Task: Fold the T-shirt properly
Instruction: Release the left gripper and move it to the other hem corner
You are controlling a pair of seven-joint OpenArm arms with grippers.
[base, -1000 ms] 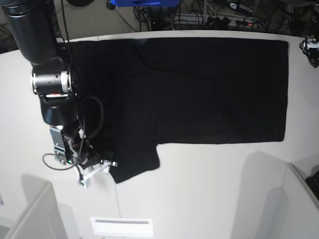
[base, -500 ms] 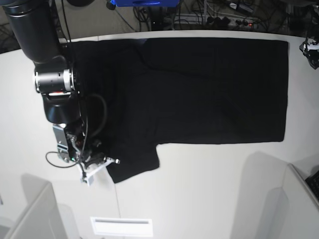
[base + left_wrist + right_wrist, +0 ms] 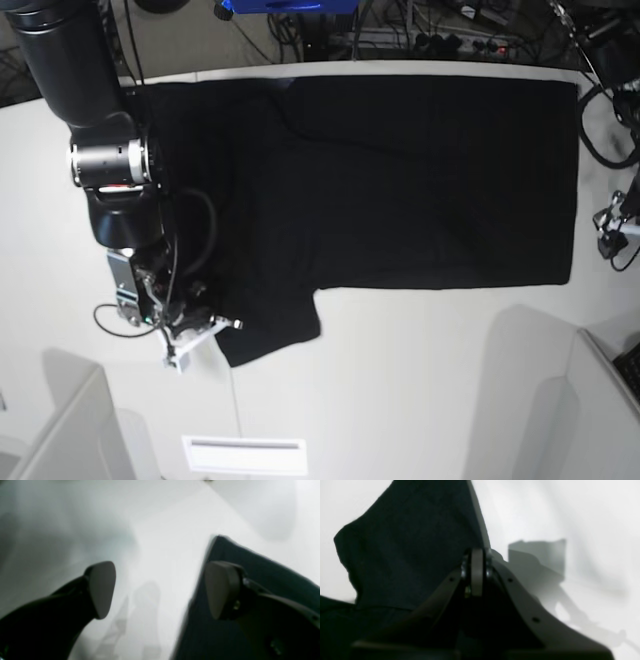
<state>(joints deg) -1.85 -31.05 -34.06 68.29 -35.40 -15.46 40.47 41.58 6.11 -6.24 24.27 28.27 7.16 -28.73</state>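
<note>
Left wrist view: the left gripper [image 3: 160,590] hangs with its jaws spread wide and nothing between them. Below it is the white table [image 3: 155,530]; a corner of the black T-shirt [image 3: 250,562] lies under the right-hand finger. To do this step well, that arm should come down so its fingers straddle the cloth edge before closing.

Right wrist view: the right gripper [image 3: 477,572] has its jaws pressed together at the edge of the T-shirt's sleeve [image 3: 402,552], and appears to pinch the hem, though the cloth between the pads is hard to make out. A clean fold probably calls for lifting only a little, then carrying the sleeve inward over the body so no crease bunches.

Base view: the T-shirt [image 3: 420,180] lies flat, plain side up, across the far half of the table [image 3: 400,380]. Its long axis runs left to right. The collar end and sleeves are at the left by the right gripper [image 3: 205,325]; the straight hem is at the right, near the left gripper [image 3: 612,228].
</note>
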